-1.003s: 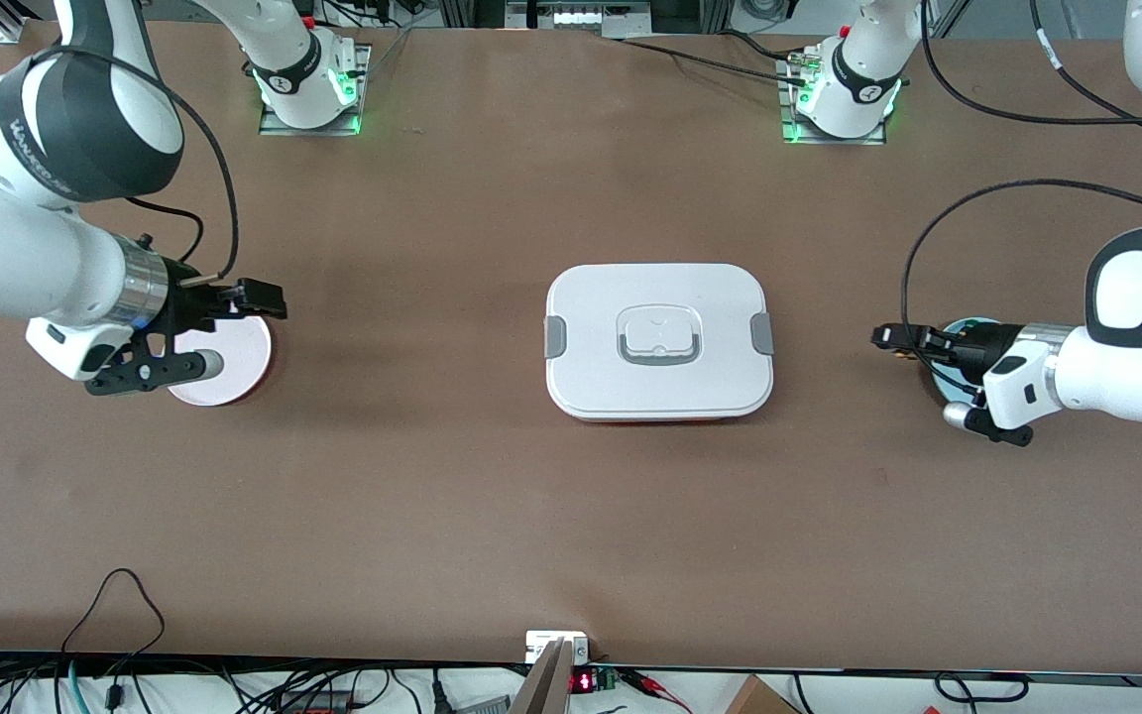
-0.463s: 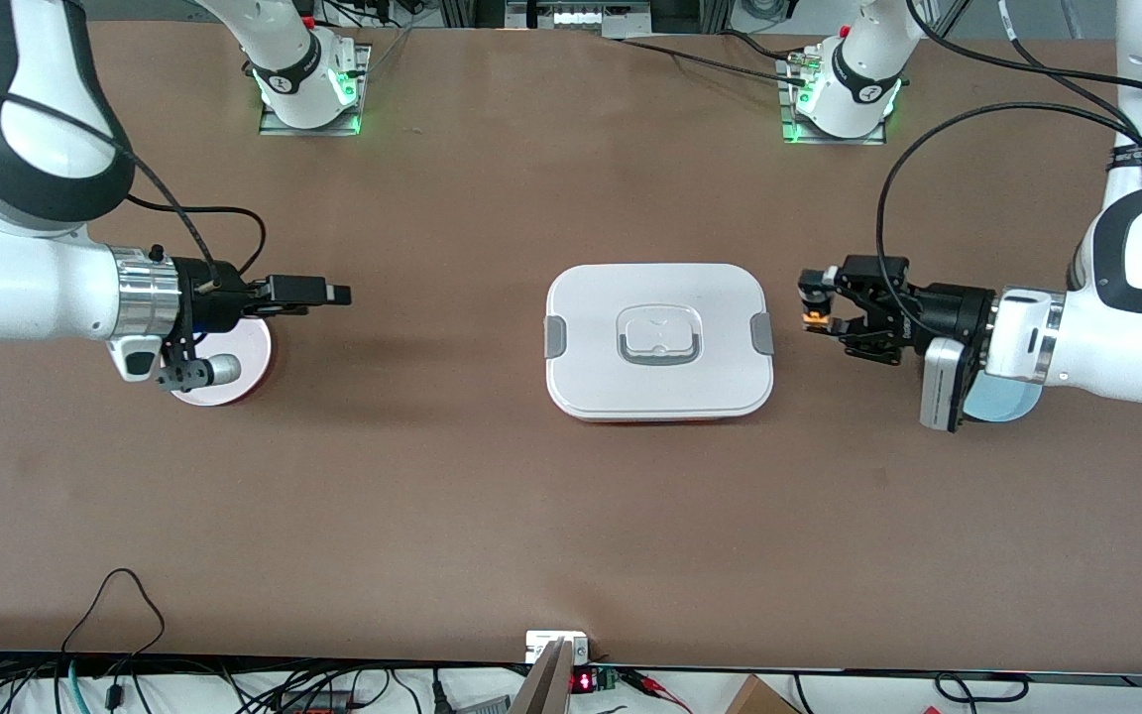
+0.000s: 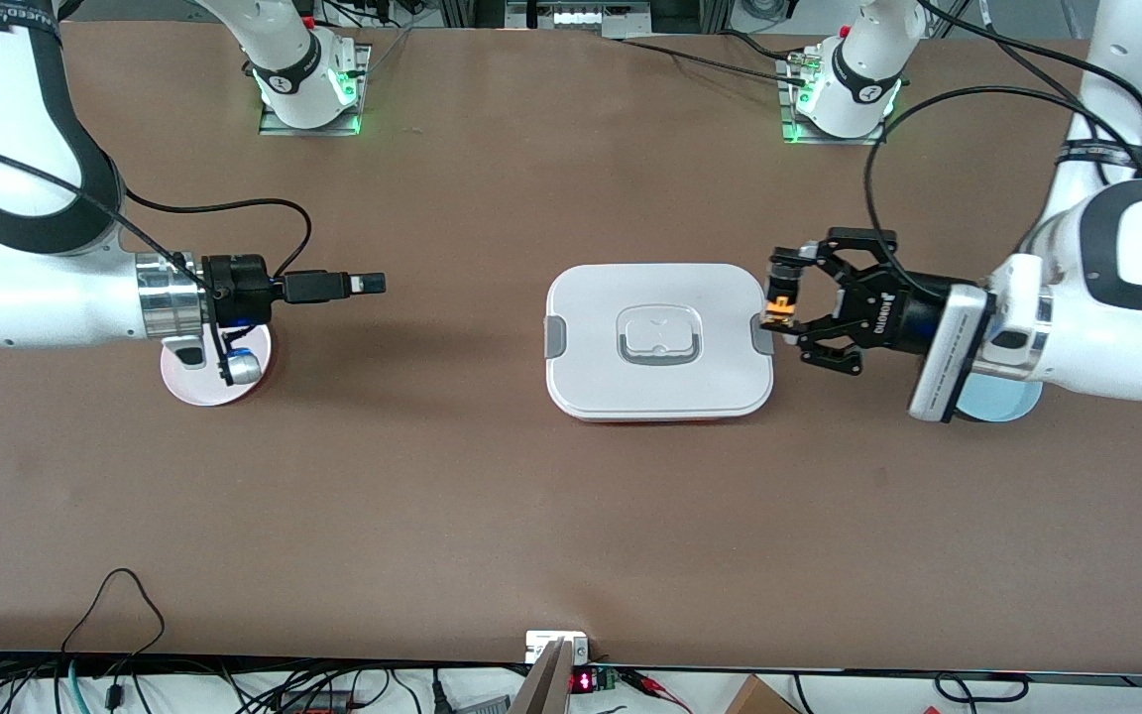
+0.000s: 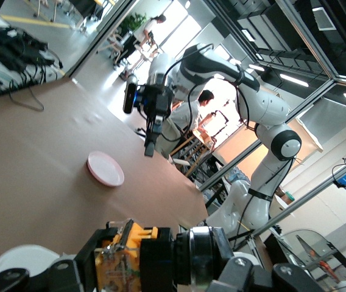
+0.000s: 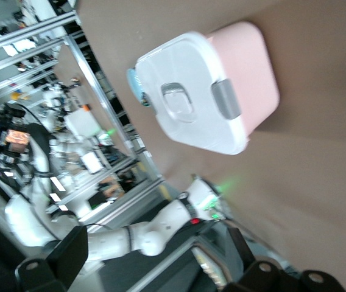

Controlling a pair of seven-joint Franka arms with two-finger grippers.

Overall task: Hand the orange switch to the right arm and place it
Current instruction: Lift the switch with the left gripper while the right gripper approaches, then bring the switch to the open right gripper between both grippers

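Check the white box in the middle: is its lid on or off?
On. The white lid sits flat over the pink box, grey side clips down, handle folded flat.

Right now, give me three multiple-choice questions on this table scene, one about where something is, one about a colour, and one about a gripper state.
1. Where is the orange switch?
A. on the pink plate
B. in the left gripper
C. on the box lid

2. What colour is the plate under the right arm's wrist?
A. pink
B. green
C. black

3. How is the left gripper?
A. open, empty
B. shut on the switch
C. out of view

Answers:
1 B: the orange switch sits between the left gripper fingers, beside the lidded box.
2 A: the pink plate shows it.
3 B: its fingers clamp the switch.

The right gripper hangs over the bare table.
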